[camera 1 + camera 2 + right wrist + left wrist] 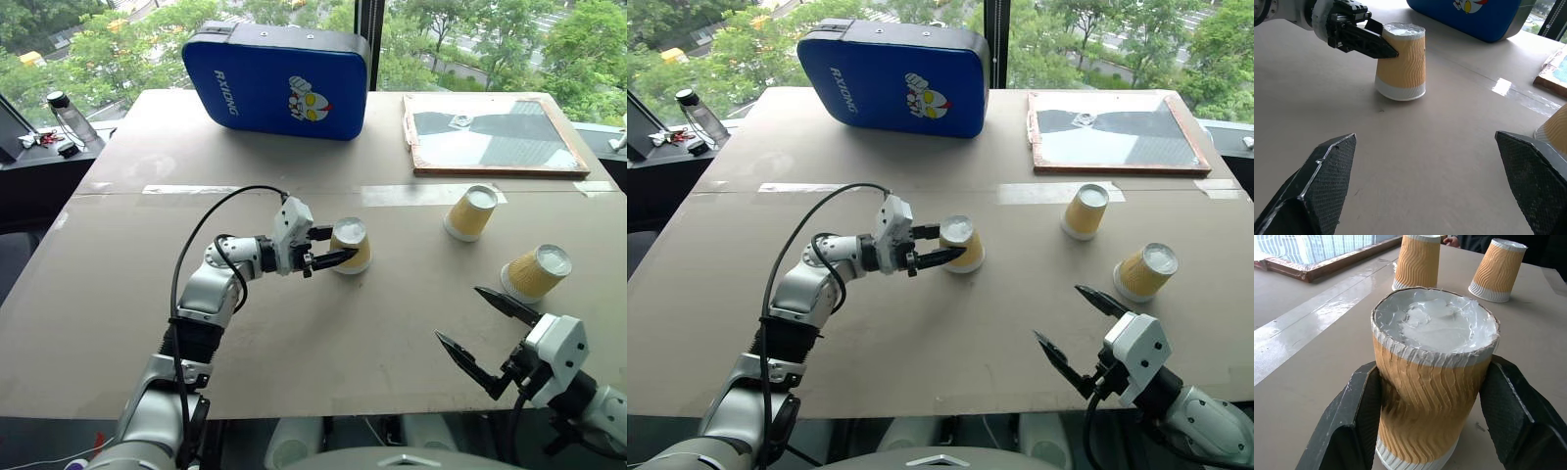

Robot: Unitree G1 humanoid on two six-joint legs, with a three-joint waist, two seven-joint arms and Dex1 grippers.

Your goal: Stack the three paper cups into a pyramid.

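Cup (350, 245) sits inverted on the counter (294, 333), left gripper (333, 247) jaws clamped on its ribbed side; lift gently, avoid crushing. Right gripper (482, 328) jaws stand apart.

1. The left arm reaches forward over the table, forearm bent inward toward the right.
2. The left gripper (338, 247) points roughly level and sideways, its two black fingers (1354, 421) pressed against opposite sides of an upturned paper cup (351, 245) (the ribbed wall dents slightly under the pads).
3. The right arm sits low and near the body, wrist angled toward the left.
4. The right gripper (475, 323) hangs above the table with its fingers spread wide, holding nothing.
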